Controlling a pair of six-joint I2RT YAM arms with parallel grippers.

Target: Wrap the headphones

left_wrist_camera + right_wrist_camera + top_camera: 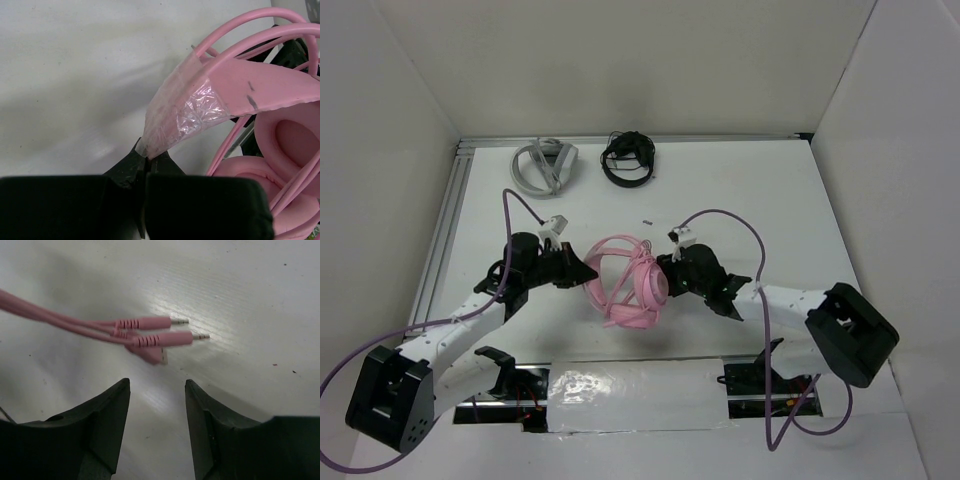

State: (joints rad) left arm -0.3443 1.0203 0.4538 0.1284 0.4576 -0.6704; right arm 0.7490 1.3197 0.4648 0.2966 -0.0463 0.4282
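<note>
- The headphones [642,288] are at the middle of the white table [740,190], between the two arms. They are glossy pink plastic with thin, smooth curved bands.
- The headband [260,85] is a flat, wide arc with a few dark scuff marks. One end of it is sheathed in crinkled clear film [197,107].
- The left gripper [146,160] is clenched on that filmed end of the headband, its black fingertips pinched tight together.
- The earcups [295,137] are round, with soft matte padding and a sunken oval centre. Thin pink strands of the cable [50,315] cross in front of them.
- The right gripper [157,390] is released. Its dark, tapered fingers stand apart and bare table shows between them.
- Just ahead of those fingers lie the plugs [165,338], apart from the tips. They have ribbed pink sleeves with small metal points.
- At the far edge of the table, well apart from the pink set, sit grey headphones [558,165] and, to their right, black headphones [625,145].
- From above, the right gripper's black body sits just beside the earcups and hides part of them.
</note>
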